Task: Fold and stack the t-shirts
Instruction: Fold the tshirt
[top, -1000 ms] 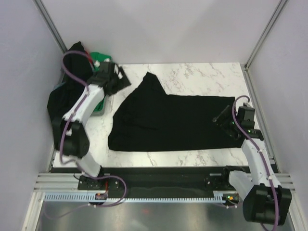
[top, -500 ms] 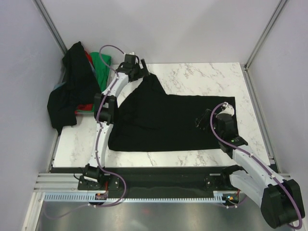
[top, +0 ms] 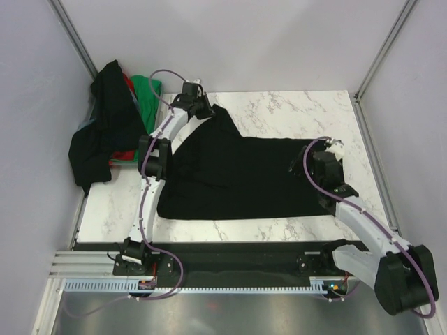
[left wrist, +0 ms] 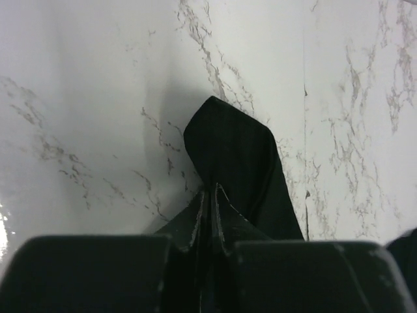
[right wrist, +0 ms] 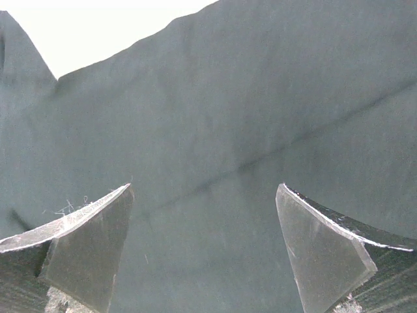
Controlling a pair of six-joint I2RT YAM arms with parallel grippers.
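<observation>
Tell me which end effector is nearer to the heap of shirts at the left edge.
Left. The left end effector pinches the far tip of the spread black t-shirt, just right of the heap; the right end effector hangs open over that shirt's right side.

The setting is presenting as a robotics lab test cell. White panels (top: 230, 42) on aluminium posts (top: 70, 35) are enclosing a marble-patterned table top (top: 293, 112). The cabled left arm (top: 150, 150) and right arm (top: 363, 220) are standing on a black base plate (top: 230, 255) beside a slotted cable duct (top: 230, 285), reaching over a black t-shirt (top: 237, 174).
</observation>
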